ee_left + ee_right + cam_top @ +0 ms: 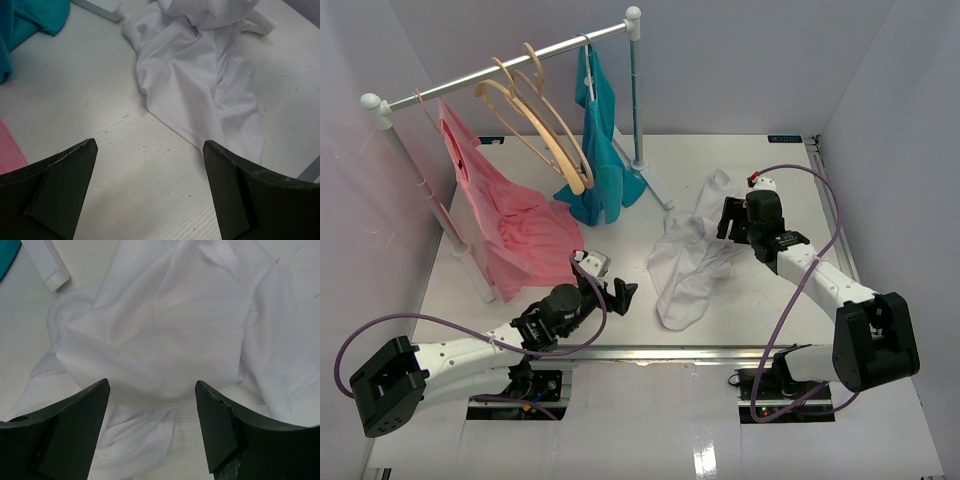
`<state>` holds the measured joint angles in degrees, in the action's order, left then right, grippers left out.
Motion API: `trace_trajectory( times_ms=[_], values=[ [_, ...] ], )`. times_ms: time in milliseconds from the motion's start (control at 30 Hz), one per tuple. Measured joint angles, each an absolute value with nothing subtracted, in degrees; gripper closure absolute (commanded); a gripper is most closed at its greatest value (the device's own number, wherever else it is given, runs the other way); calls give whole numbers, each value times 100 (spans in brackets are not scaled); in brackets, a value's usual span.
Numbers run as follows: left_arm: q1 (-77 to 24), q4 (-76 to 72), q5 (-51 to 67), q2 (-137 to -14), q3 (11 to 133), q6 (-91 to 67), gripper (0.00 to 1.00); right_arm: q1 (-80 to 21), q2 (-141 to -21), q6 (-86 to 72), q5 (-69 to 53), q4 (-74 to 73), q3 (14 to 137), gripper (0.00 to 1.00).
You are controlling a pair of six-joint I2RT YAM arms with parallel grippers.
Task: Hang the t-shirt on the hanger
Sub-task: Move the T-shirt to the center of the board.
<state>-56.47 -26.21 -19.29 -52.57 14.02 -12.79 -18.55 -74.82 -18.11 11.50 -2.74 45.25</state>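
Note:
The white t-shirt (692,258) lies crumpled on the table right of centre; it also shows in the left wrist view (200,80) and the right wrist view (160,320). Two pale wooden hangers (545,128) hang on the rail, between the pink and teal garments. My left gripper (618,293) is open and empty, low over bare table just left of the shirt's near hem (150,147). My right gripper (728,222) is open and empty, right above the shirt's upper right part (152,385).
A white clothes rail (510,62) spans the back left, with a pink garment (505,220) and a teal garment (600,150) hanging on it. Its post (637,100) and foot (655,185) stand beside the shirt. Walls close in on both sides.

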Motion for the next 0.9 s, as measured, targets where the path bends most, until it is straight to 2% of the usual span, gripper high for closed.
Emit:
trace_trajectory(
  times_ms=[167,267,333,567,733,900],
  values=[
    [-5647,-2626,-1921,-5250,1402,-1263,2,-1861,-7784,-1847,830,-278,4516,42],
    [-5647,-2685,-1903,-5211,1402,-1249,2,-1865,-7824,-1881,573,-170,4473,66],
    [-5647,-2707,-1905,-5165,1401,-1247,2,-1903,-7824,-1874,431,-101,4438,91],
    [-5647,-2744,-1929,-5089,1402,-1246,2,-2476,-7773,-1702,273,-170,4500,92],
    [-5647,-2742,-2086,-5085,1400,-1249,2,-3822,-7288,-1740,560,-405,4770,92],
    [-5645,-2795,-2270,-4764,1314,-1247,2,-5045,-6872,-2106,642,15,4522,92]
  ],
)
